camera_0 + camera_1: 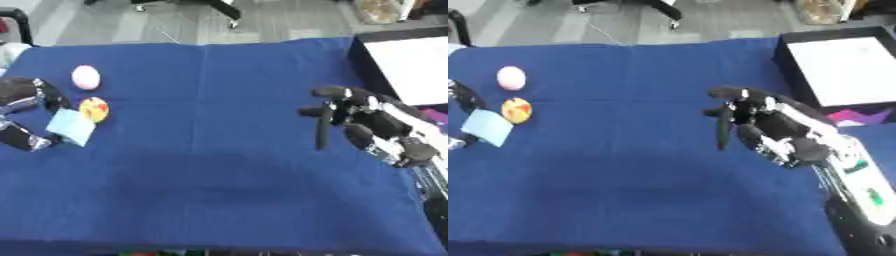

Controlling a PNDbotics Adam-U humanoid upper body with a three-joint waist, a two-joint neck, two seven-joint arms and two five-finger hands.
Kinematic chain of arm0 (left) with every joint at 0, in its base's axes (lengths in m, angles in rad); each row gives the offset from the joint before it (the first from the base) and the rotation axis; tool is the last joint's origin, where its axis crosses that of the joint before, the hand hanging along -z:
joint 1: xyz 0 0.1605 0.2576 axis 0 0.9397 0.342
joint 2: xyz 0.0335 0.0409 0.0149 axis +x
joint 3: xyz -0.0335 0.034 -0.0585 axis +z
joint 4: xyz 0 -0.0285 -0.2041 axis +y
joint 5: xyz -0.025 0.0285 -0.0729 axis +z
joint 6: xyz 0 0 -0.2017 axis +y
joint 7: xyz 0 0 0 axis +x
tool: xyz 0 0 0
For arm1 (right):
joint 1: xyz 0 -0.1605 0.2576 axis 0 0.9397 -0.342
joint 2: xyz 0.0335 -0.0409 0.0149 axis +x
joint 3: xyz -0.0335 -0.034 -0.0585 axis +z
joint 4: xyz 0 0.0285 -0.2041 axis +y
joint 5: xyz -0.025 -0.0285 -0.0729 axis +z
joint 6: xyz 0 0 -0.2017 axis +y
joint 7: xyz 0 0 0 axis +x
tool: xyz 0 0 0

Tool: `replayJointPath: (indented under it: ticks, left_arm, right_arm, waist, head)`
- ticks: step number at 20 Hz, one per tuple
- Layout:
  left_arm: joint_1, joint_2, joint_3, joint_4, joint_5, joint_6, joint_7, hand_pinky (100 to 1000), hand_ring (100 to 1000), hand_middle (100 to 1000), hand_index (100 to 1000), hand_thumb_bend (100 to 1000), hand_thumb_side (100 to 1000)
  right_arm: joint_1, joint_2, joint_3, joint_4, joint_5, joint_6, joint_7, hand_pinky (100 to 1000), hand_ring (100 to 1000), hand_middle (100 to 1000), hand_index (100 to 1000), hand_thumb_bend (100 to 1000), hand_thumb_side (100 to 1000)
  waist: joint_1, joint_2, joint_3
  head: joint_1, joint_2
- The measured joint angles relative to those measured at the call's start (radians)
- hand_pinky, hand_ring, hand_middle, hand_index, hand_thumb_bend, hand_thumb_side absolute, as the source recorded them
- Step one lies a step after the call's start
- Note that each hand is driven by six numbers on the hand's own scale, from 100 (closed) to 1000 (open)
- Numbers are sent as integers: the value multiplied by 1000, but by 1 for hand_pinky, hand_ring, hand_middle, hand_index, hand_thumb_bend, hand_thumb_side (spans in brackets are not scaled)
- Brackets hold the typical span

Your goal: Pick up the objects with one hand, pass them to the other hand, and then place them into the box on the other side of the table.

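Right hand [767,125] over table's [219,165] right side, fingers [724,131] partly bent, holding nothing. Left hand [22,107] at left edge, fingers curled, pinching light-blue card [72,127]; card tilted, corner down. Yellow ball [94,109] with red marks just beside card, on its far-right side, near left hand. Pink ball [86,77] farther, apart from yellow ball. Box [842,70], black walls, white inside, at far right corner, beyond right hand. Blue cloth between hands bare.
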Motion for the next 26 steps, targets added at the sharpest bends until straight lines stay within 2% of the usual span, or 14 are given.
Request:
replayJointPath:
  ticks: [1, 2, 3, 5, 7, 8, 11, 16, 26]
  left_arm:
    - [-2, 0, -1, -19, 6, -2, 1, 790, 601, 506, 677, 327, 100]
    - [-5, 1, -3, -38, 13, -5, 3, 790, 601, 506, 677, 328, 100]
    - [-8, 1, -6, -57, 20, -7, 4, 794, 600, 505, 676, 342, 114]
    - [-14, 4, -8, -92, 31, -2, 5, 796, 600, 504, 675, 344, 122]
    - [-20, 8, -13, -127, 42, 11, 6, 796, 599, 503, 674, 339, 118]
    - [-25, 8, -15, -146, 49, 17, 6, 796, 599, 503, 673, 339, 116]
    - [-35, 8, -23, -203, 73, 28, 9, 797, 599, 503, 673, 335, 113]
    - [-53, 9, -36, -289, 120, 32, 9, 799, 599, 503, 672, 320, 113]
    - [-99, 8, -89, -428, 247, 20, -64, 799, 602, 506, 673, 297, 134]
  right_arm:
    - [-25, 0, 21, 17, -37, 59, 19, 1000, 561, 575, 952, 100, 694]
    - [-49, 0, 41, 33, -70, 119, 32, 1000, 564, 579, 953, 100, 738]
    - [-72, 0, 60, 48, -100, 179, 41, 1000, 580, 596, 959, 100, 828]
    - [-113, 3, 94, 75, -148, 282, 46, 1000, 589, 604, 962, 100, 892]
    - [-146, 9, 120, 97, -180, 361, 40, 1000, 599, 614, 968, 100, 976]
    - [-159, 13, 131, 108, -191, 379, 23, 1000, 600, 614, 968, 100, 1000]
    - [-189, 27, 159, 144, -198, 420, -18, 1000, 607, 622, 975, 100, 1000]
    - [-219, 66, 193, 203, -168, 464, -62, 1000, 622, 644, 1000, 100, 1000]
    - [-261, 175, 245, 352, -23, 475, -73, 1000, 633, 670, 1000, 100, 1000]
  waist:
    - [1, 0, 2]
    - [2, 0, 5]
    - [2, 0, 7]
    - [4, 0, 13]
    - [7, 0, 17]
    - [8, 0, 19]
    - [8, 0, 25]
    - [13, 0, 35]
    - [20, 0, 62]
  head:
    - [-5, 0]
    - [-10, 0]
    - [-15, 1]
    - [-23, 2]
    - [-30, 3]
    - [-34, 3]
    - [-43, 3]
    - [-53, 3]
    - [-87, 3]
